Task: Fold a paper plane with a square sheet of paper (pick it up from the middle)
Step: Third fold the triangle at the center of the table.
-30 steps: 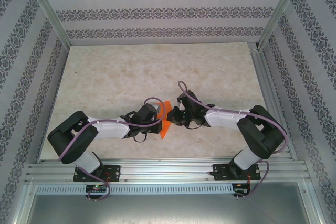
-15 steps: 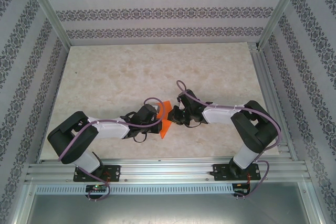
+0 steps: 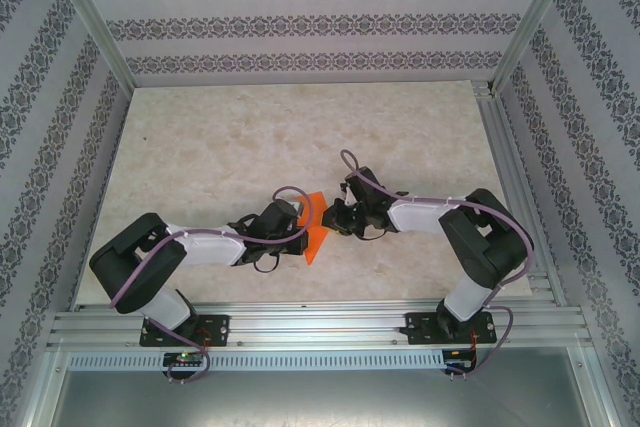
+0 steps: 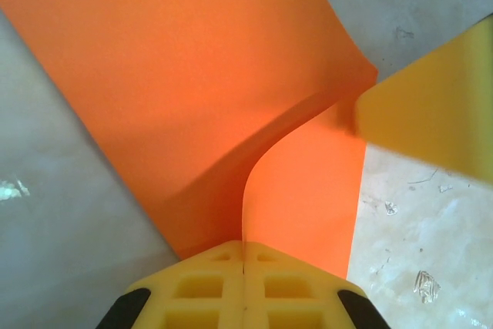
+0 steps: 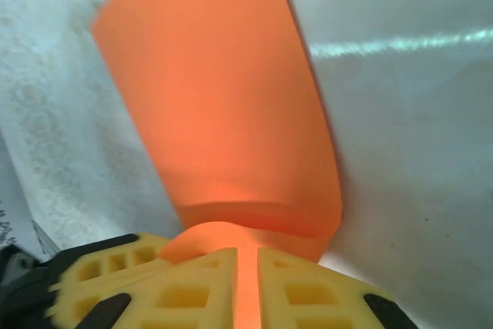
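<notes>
My left jaws clench the thin bright orange paper sheet (image 3: 315, 244), curved, over the pale marbled tabletop (image 3: 200, 147); my right jaws are part open at the sheet.

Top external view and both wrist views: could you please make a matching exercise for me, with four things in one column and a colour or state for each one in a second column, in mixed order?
Column A
1. left gripper
2. right gripper
3. square sheet of paper
4. table

Column B
a. pale, marbled surface
b. part open at the paper, on the arm at the right of the top view
c. bright orange and curved
d. shut on the paper, on the arm at the left of the top view

Pairs: 1-d, 2-b, 3-c, 4-a
</notes>
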Controlling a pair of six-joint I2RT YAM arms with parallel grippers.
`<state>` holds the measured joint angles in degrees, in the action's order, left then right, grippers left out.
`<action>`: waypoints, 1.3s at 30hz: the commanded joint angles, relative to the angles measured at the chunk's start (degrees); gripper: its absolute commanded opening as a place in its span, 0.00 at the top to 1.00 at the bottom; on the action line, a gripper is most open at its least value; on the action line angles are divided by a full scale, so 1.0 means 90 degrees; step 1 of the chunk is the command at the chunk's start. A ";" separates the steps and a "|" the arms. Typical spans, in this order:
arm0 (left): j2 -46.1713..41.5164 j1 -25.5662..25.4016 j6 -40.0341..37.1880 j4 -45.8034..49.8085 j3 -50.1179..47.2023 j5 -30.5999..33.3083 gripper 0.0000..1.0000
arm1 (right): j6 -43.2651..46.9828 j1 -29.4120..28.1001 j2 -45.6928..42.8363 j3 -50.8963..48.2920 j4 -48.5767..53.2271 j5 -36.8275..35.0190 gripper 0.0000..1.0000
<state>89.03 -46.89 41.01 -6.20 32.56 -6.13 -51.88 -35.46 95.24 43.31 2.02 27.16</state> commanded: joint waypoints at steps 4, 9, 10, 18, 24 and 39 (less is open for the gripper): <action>-0.0044 0.0054 0.0044 0.0273 -0.0131 0.0064 0.98 | 0.0288 0.0181 -0.0322 0.0063 0.0121 0.0082 0.85; -0.0039 0.0054 0.0047 0.0280 -0.0123 0.0047 0.98 | 0.0218 0.0180 -0.0004 0.0032 -0.0077 0.0137 0.85; -0.0048 0.0053 0.0058 0.0276 -0.0130 0.0056 0.98 | 0.0220 0.0181 0.0062 0.0036 -0.0118 0.0151 0.85; -0.0090 0.0054 0.0108 0.0297 -0.0166 0.0066 0.98 | 0.0394 0.0209 0.0690 0.0128 -0.0007 -0.0040 0.86; -0.0179 0.0054 0.0134 0.0295 -0.0232 0.0091 0.97 | 0.0437 0.0230 0.0326 0.0240 0.0199 -0.0012 0.86; -0.0274 0.0053 0.0150 0.0332 -0.0241 0.0122 0.97 | 0.0392 0.0148 0.0665 0.0342 0.0148 -0.0037 0.86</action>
<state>87.64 -46.89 41.69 -5.74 31.48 -5.91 -48.71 -33.65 98.83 45.21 4.10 27.51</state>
